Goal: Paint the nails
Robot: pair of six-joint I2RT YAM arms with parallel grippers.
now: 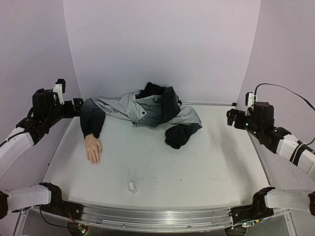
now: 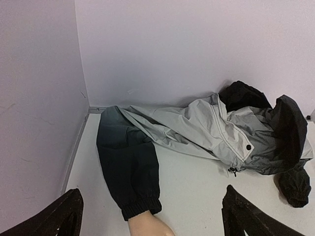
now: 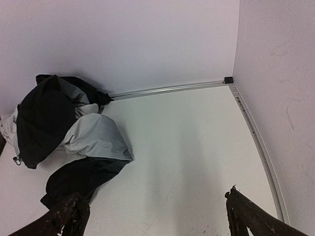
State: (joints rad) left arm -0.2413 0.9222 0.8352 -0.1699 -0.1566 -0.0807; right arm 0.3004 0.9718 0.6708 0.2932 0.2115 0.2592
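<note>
The fake hand lies flat at middle left, poking from the jacket sleeve, so its nails likely face up for painting (too tiny to see). The left gripper and right gripper hang at the sides, wide open, holding nothing.

I see a grey-black jacket crumpled at the far edge of the white table, and a small clear bottle well apart from it, near the front.

Grey-and-black jacket, pale flesh-toned mannequin hand, clear bottle, white table, lilac walls.
</note>
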